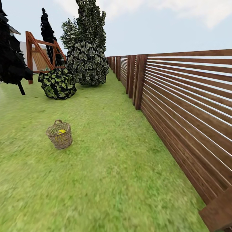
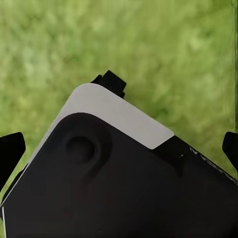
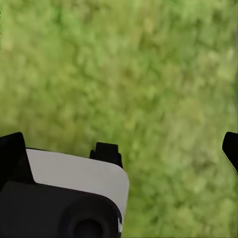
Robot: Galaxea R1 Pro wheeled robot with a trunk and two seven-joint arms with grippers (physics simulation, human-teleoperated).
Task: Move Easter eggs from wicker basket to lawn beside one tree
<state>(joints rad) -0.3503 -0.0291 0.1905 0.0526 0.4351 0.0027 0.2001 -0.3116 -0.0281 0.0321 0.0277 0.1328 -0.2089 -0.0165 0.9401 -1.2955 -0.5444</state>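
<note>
Now both grippers, left (image 2: 119, 148) & right (image 3: 119, 144), hang over lawn (image 1: 112, 180), tips spread wide, nothing held. Basket (image 1: 59, 134) sits ahead-left, yellow egg (image 1: 61, 131) inside. I'd roll close & square up before reaching; fence (image 1: 180, 106) flanks right.

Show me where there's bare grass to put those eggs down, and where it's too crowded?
The lawn lies bare between the wicker basket and the slatted fence, and across the whole near stretch. A narrower free strip runs along the fence toward the leafy tree. It gets crowded at the far left, where the round bush, dark tree and wooden frame bunch together.
</note>
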